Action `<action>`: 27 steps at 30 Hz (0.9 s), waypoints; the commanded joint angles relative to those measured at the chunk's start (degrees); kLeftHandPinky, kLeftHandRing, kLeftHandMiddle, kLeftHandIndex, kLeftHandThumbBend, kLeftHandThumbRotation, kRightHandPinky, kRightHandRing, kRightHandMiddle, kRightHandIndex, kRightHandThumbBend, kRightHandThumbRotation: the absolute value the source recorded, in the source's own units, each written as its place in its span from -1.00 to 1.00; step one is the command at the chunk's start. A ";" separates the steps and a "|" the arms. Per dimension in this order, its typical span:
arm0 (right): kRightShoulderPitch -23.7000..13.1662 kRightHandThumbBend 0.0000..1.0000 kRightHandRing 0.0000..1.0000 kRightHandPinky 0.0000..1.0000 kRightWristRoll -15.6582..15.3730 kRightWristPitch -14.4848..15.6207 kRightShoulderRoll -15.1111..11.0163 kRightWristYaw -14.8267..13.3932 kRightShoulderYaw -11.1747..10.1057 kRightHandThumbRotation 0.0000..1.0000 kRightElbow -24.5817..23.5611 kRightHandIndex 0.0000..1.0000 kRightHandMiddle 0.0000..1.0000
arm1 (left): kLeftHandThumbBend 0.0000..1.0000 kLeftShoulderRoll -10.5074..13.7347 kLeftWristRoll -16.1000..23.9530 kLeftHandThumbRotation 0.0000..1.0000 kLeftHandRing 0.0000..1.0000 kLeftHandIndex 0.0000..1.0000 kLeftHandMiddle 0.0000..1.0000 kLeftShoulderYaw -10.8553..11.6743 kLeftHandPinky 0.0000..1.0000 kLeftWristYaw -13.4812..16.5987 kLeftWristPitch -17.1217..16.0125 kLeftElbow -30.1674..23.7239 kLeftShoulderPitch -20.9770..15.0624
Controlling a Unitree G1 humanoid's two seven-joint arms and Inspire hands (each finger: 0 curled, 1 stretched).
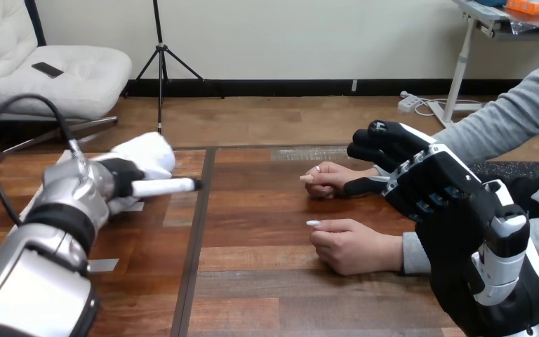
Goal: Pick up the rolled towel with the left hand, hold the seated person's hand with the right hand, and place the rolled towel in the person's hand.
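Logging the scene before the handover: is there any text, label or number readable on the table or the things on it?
No text can be read. The rolled towel, the left hand, the right hand and the white slips on the table show no legible print.

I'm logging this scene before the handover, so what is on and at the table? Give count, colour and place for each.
rolled towel: one, white, far left part of the table, against the left hand.
tape pieces: two, pale, on the table's left part.
table: one, brown wood, across the view.
person's farther hand: one, resting on the table right of centre.
person's nearer hand: one, resting on the table, closer to the robot.
left hand: one, black and white, at the towel.
right hand: one, black and white, at the right, by the farther hand's wrist; it holds nothing.
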 commanded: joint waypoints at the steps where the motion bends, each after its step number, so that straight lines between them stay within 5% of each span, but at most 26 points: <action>1: -3.18 0.75 0.65 0.30 0.40 0.26 0.26 -0.46 0.42 0.93 -2.86 0.57 0.63 | 0.99 -0.76 -0.78 1.00 0.72 0.98 0.84 -0.18 0.45 -1.77 -1.13 -7.11 3.42; 17: -4.18 0.70 0.67 0.34 1.18 0.78 0.16 0.20 0.78 0.91 -2.23 0.60 0.66 | 0.98 5.97 -0.11 1.00 0.98 1.00 0.99 0.85 0.85 -10.14 6.16 -39.78 17.77; 27: -4.66 0.72 0.66 0.32 0.48 0.54 0.49 -0.05 0.86 0.91 -1.74 0.60 0.65 | 0.95 8.58 -2.05 1.00 1.00 1.00 1.00 4.78 0.96 -14.38 10.66 -58.07 27.00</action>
